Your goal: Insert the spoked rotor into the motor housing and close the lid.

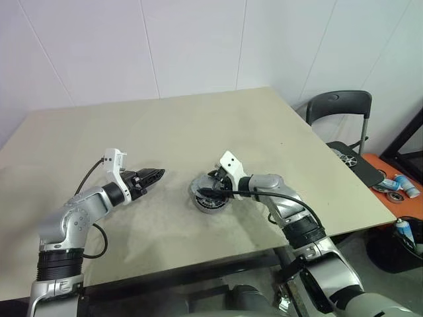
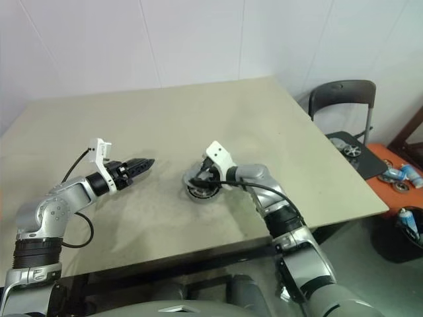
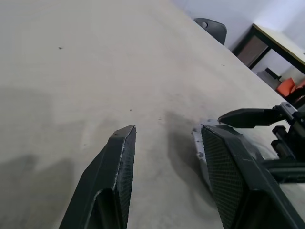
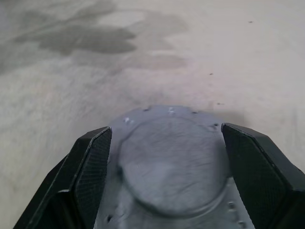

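Gripping: the right gripper (image 1: 203, 191) has its two black fingers spread wide, one on either side of the lid (image 4: 174, 164), each close against its rim; whether they press it cannot be told.
Lid: a round grey metal cover with a raised centre, sitting on top of the motor housing (image 1: 210, 201).
Motor housing: on the table (image 1: 198, 125), toward its near edge and about midway between the left and right edges; its inside is partly hidden under the lid, showing at the near side.
Left gripper (image 1: 157, 174): hovering just above the table to the left of the housing, apart from it, fingers partly spread with nothing between them, tips pointing toward the housing.
Spoked rotor: not visible as a separate piece.
Chair (image 1: 344, 112): black, beside the table's right edge.
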